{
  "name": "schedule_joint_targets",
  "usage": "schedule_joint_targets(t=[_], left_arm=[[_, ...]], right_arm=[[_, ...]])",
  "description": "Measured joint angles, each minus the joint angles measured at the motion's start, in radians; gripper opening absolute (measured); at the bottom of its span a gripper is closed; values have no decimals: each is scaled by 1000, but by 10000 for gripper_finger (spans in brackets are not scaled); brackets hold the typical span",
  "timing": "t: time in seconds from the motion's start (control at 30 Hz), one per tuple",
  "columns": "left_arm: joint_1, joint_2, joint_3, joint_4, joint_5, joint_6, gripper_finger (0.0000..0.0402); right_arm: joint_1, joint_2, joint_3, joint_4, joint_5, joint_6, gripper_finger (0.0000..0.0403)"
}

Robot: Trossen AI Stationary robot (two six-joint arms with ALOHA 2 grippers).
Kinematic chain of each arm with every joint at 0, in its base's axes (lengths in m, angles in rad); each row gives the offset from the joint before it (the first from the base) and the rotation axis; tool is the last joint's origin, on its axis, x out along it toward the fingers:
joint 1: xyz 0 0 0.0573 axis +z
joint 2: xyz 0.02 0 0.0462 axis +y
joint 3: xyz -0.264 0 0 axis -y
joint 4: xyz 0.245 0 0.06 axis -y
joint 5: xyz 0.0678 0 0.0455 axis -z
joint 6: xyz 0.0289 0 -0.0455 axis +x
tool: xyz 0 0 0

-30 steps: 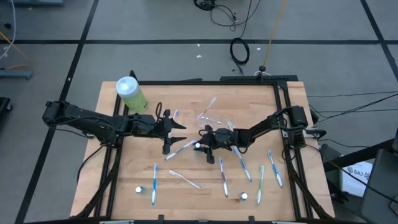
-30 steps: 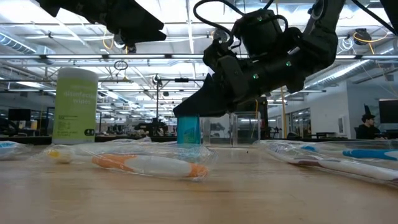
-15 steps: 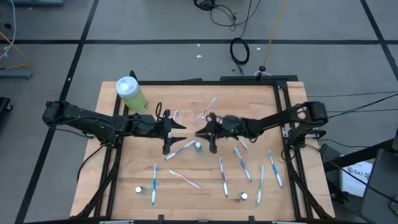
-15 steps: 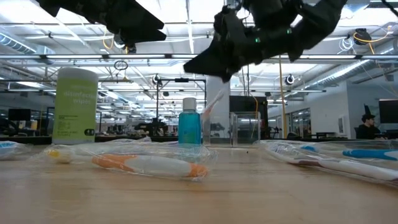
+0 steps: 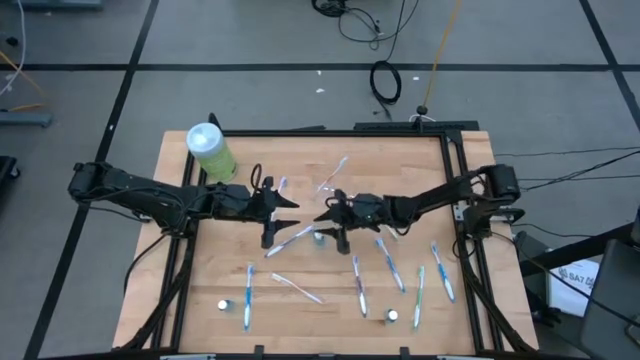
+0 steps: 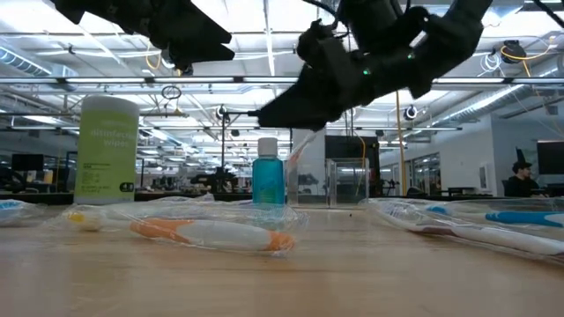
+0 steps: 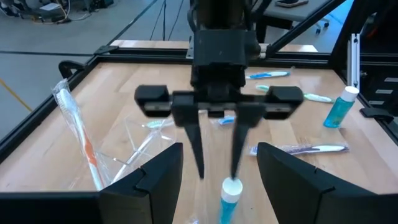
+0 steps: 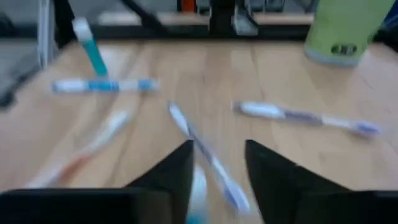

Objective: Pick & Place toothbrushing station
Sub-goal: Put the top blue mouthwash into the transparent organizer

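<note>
The right gripper (image 5: 326, 222) hangs mid-table, fingers parted, above a small blue white-capped tube (image 5: 318, 237); the left gripper (image 5: 284, 206) waits nearby, open. Toothbrushes (image 5: 389, 263) scatter toward the table's (image 5: 220, 270) front edge. At table height, the tube (image 6: 268, 182) stands upright under the right gripper (image 6: 280, 113). From the left wrist, spread fingers (image 7: 194, 142) straddle the tube's cap (image 7: 231, 186).

On the table (image 5: 225, 275) there are about ten toothbrushes (image 5: 359, 283), three small tubes (image 5: 319, 237) with white caps, one big green bottle (image 5: 211, 151) and two robot arms (image 5: 150, 198).
</note>
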Motion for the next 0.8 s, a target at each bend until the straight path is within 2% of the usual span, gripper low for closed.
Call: schedule_joint_targets(t=[0.17, 0.3, 0.47, 0.8], left_arm=[[0, 0, 0, -2, 0, -2, 214], [0, 0, 0, -12, 0, -2, 214], [0, 0, 0, -28, 0, -2, 214], [1, 0, 0, -32, 0, 13, 214]], right_arm=[[0, 108, 0, 127, -3, 38, 239], [0, 134, -3, 155, -2, 38, 269], [-2, 134, -2, 156, -2, 37, 268], [-2, 133, -2, 99, -4, 30, 224]])
